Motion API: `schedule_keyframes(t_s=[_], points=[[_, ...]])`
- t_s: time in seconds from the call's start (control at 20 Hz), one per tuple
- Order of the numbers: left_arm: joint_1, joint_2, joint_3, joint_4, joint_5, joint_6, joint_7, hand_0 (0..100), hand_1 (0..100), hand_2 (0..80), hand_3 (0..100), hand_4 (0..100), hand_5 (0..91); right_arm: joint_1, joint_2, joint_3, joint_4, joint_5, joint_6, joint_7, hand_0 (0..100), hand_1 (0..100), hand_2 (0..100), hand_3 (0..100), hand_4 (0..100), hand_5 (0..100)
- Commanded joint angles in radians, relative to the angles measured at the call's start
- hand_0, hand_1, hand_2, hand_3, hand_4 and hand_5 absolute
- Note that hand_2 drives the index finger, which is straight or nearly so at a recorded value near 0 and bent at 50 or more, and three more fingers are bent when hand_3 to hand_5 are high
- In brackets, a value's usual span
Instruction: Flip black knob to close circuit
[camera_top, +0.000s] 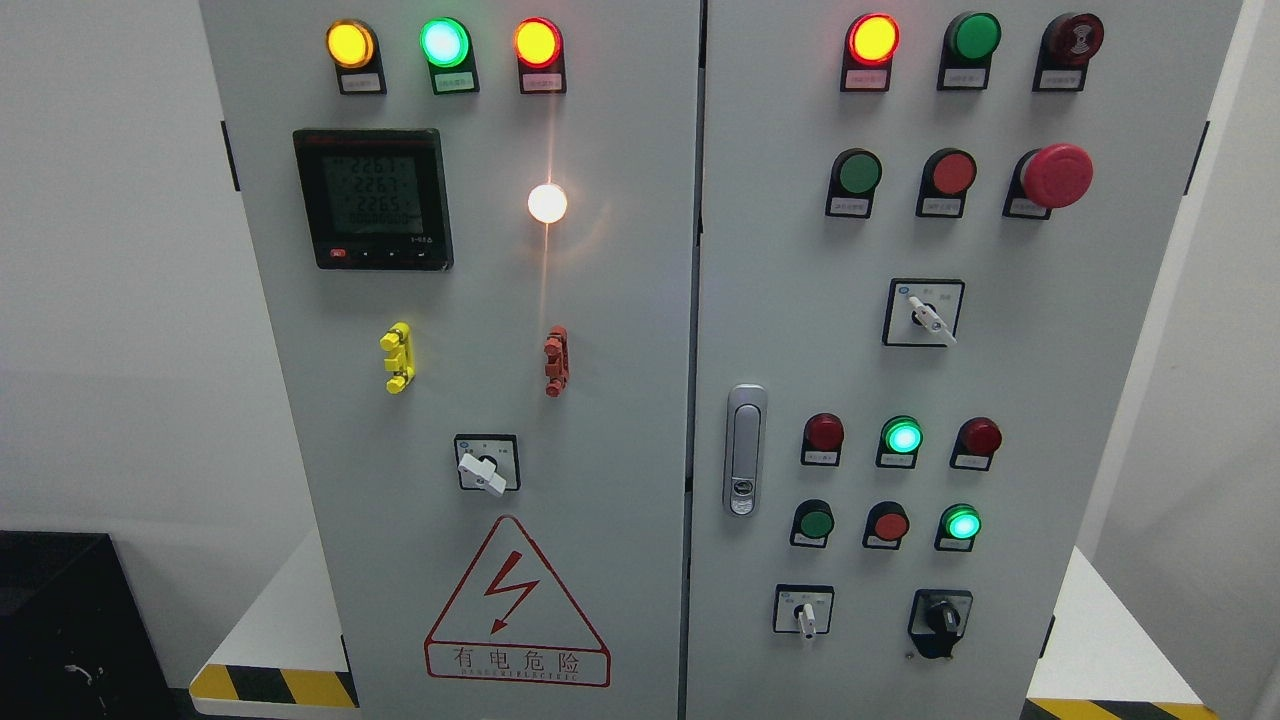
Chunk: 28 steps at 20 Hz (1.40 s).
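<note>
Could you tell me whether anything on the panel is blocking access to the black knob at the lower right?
Nothing visible does. The black knob sits exposed on the right door, with bare panel around it; the white selector stands apart to its left. Neither hand is in view.

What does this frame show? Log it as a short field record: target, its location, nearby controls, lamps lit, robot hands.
target: black knob, untouched
location: bottom row of the right door, lower right
neighbour: white-handled selector switch to its left
lamps lit above: two green lamps
left door: digital meter, bright white lamp, warning triangle
door handle: silver latch at the right door's left edge
robot hands: neither in view
</note>
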Motion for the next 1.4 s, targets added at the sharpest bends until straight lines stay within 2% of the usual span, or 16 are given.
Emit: schedule_keyframes(t_s=[0.0, 0.35, 0.85, 1.35], points=[[0.023, 0.000, 0.000, -0.029, 0.000, 0.000, 0.000, 12, 56, 0.0, 0, 0, 0.0, -0.001, 0.003, -0.098, -0.237, 0.156, 0.004, -0.005, 0, 21, 93, 100, 93, 91], [0.023, 0.001, 0.000, -0.029, 0.000, 0.000, 0.000, 12, 56, 0.0, 0, 0, 0.0, 0.002, 0.003, -0.112, -0.417, 0.269, 0.079, -0.016, 0, 13, 96, 100, 95, 94], [0.023, 0.000, 0.000, -0.029, 0.000, 0.000, 0.000, 12, 56, 0.0, 0, 0, 0.0, -0.009, 0.003, -0.110, -0.558, 0.371, 0.119, -0.017, 0, 10, 96, 100, 97, 96], [0.023, 0.000, 0.000, -0.029, 0.000, 0.000, 0.000, 12, 56, 0.0, 0, 0, 0.0, -0.122, 0.008, -0.112, -0.569, 0.452, 0.202, -0.007, 0, 11, 96, 100, 98, 96]])
